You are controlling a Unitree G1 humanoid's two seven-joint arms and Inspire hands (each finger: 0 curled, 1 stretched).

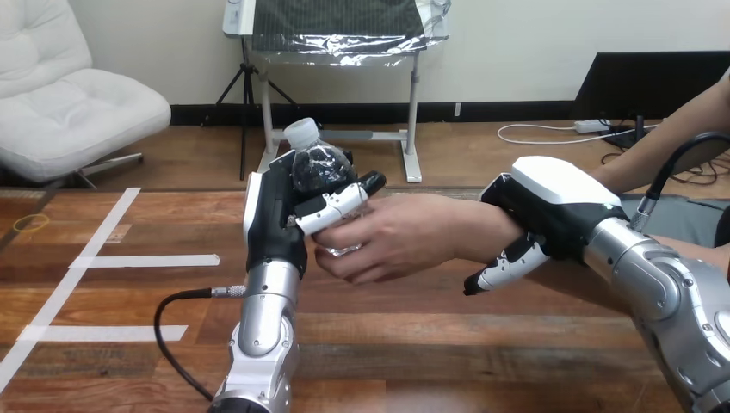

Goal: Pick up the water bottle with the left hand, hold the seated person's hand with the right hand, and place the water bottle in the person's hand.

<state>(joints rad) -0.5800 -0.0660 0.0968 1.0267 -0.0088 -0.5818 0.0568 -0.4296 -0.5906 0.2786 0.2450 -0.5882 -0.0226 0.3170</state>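
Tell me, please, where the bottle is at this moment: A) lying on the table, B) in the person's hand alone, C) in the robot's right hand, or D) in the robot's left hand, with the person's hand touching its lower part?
D: the fingers of the left hand curl round the bottle, held off the table, while the person's hand touches its lower part.

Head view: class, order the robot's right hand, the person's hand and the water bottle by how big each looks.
Largest: right hand and person's hand, about alike, so unranked.
Smallest: water bottle, partly covered.
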